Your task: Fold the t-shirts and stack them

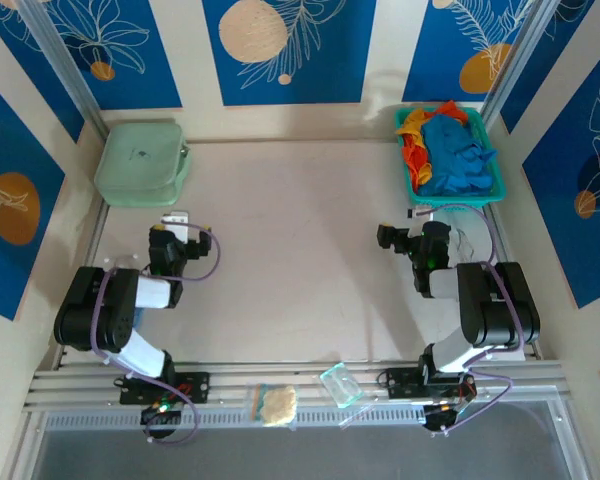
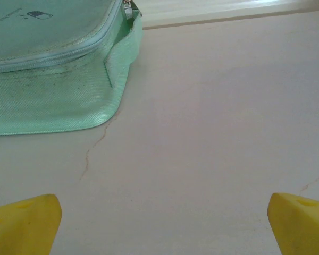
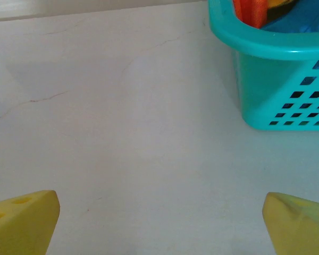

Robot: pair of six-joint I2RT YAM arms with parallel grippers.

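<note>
You see the t-shirts (image 1: 458,158) crumpled in the teal basket (image 3: 276,90), deep blue heaped beside red and yellow-orange; your left gripper (image 2: 163,210) and right gripper (image 3: 160,204) both gape empty.

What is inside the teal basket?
The basket holds crumpled clothes: a blue t-shirt on top, with red cloth and yellow-orange cloth at its left. Anything beneath is covered.

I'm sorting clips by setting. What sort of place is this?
Probably a purpose-built robot test cell: black robot arms bolted to an aluminium rail, printed blue leaf-pattern wall panels boxing in a beige table, and a teal plastic mesh basket of crumpled t-shirts staged in the far corner.
</note>
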